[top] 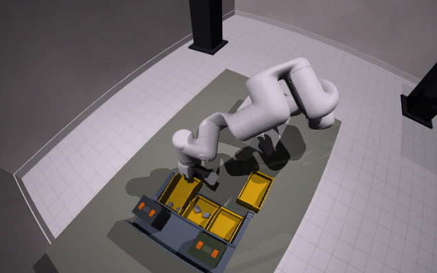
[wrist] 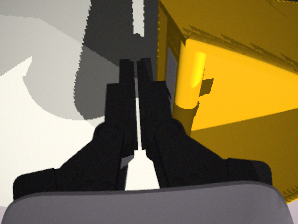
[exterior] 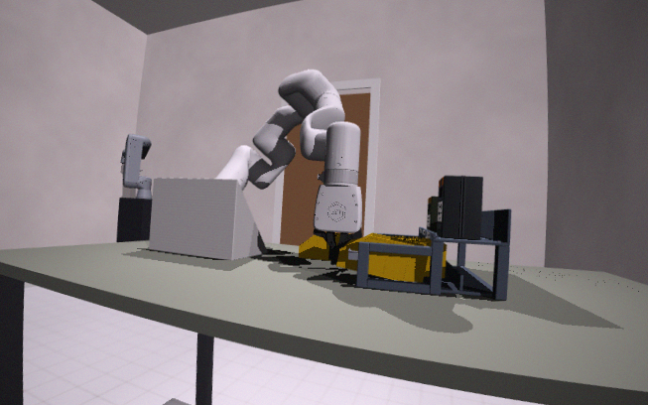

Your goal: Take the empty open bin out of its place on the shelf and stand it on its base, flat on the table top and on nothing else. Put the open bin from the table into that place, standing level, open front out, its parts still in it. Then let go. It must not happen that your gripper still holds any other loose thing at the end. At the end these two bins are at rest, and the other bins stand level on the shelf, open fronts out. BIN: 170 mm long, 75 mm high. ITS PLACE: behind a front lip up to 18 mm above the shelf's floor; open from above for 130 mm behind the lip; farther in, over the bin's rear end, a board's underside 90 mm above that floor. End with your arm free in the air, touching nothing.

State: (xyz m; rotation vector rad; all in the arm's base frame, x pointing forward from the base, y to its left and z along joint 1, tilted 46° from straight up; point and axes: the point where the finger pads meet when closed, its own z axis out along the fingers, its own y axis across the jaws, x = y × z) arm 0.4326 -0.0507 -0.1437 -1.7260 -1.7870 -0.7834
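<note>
A yellow open bin with grey parts (top: 179, 193) lies in the left place of the grey shelf (top: 193, 230), its front end sticking out past the shelf's front. It also shows in the wrist view (wrist: 220, 76), to the right of my fingers. My gripper (top: 193, 178) is shut on nothing and points down at that bin's front end, just beside its wall, as the wrist view (wrist: 135, 63) shows. An empty yellow bin (top: 255, 190) stands on the table to the right of the shelf. I cannot tell if the left bin is level.
The shelf's middle bin (top: 200, 211) holds grey parts; its right bin (top: 225, 223) looks empty. Two dark boxes with orange latches (top: 150, 211) (top: 207, 252) sit on the shelf's top board. A grey wedge block (exterior: 200, 218) stands at the table's far side.
</note>
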